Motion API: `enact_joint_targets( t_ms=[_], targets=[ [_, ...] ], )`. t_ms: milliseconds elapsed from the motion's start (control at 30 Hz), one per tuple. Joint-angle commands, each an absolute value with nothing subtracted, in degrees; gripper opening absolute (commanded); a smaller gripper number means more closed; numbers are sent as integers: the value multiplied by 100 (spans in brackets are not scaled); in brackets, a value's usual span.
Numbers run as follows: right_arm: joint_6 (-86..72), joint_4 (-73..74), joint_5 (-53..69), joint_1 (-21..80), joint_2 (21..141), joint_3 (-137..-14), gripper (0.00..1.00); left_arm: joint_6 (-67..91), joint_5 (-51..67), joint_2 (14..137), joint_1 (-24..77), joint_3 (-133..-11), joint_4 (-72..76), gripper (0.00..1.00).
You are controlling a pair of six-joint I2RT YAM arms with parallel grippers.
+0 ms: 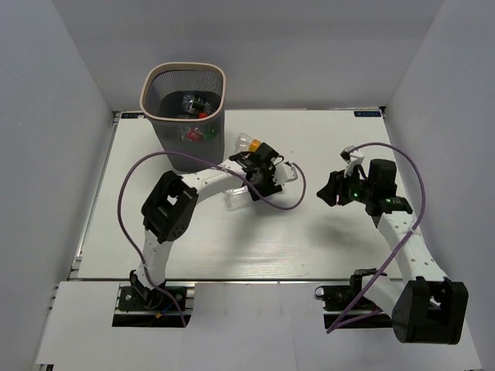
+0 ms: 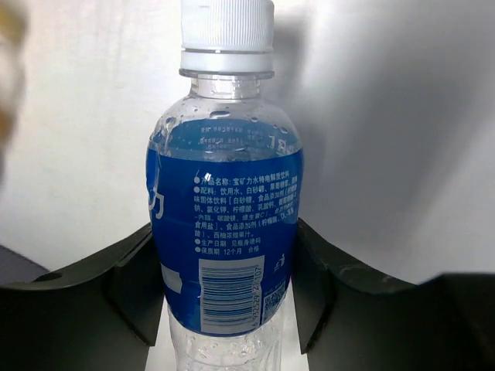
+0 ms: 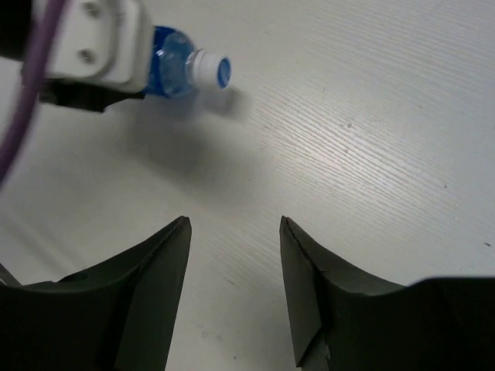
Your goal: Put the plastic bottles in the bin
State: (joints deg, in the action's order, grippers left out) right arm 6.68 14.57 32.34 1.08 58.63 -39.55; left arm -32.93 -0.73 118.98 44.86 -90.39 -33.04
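One blue-label bottle (image 2: 226, 193) is sitting in the left claw (image 2: 223, 226). The jaws are pressing on both sides of the label band, and the white cap (image 2: 227, 35) is pointing away from the wrist. In the top view the claw is holding it just 12 o'clock of the centre of the surface (image 1: 232, 255). In the right wrist view its shadow is falling offset from it, so I'm reading it as lifted rather than resting.

Handling, judging by looks:
- **Weight:** the body is looking clear with only droplets inside, so it's likely near-empty and light.
- **Walls:** thin plastic, probably denting under a hard squeeze.
- **Grip surface:** the label film is looking slick and the body is round, so it may be rotating or sliding in the jaws during a swing.
- **Where to hold:** the mid-label grip is looking like the right spot. The neck is stiffer but narrower.

The bin (image 1: 144, 99) is standing at about 10 o'clock from the held bottle, near the 11 o'clock corner of the surface. Bottles inside the bin (image 1: 193, 104) are showing through the mesh.

An orange-capped bottle (image 1: 246, 141) is lying just beside the bin at its 4 o'clock, waiting for pickup. Something clear under the left forearm could be another bottle, but I can't tell.

The right claw (image 3: 234, 224) is hanging at 3 o'clock of the left one, well apart. Its jaws are spread with nothing between them, over bare surface.
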Motion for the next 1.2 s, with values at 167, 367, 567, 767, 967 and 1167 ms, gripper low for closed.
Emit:
enact_joint_targets(
  t_ms=[167,367,567,767,967,1167],
  targets=[
    [703,791,3463,97,6704,-4797,57,-2524,1274,9730,4570,-9769,-3288,28],
    [721,905,3630,97,7690,-5580,66,-2101,213,9834,4377,-11293,-2622,31],
    [694,782,3709,123,7893,-5669,66,-1425,-1123,9993,3771,-11513,-1311,36],
    [1010,931,3762,167,7875,-5687,64,-660,-2539,10354,2831,-11804,-923,37],
    [1265,967,3832,202,7805,-5608,66,-291,-2840,10547,2172,-12032,-1422,91],
    [2100,1256,4823,535,8408,-6229,90,-404,-1514,10495,2118,-12175,-2039,100]
  ],
)
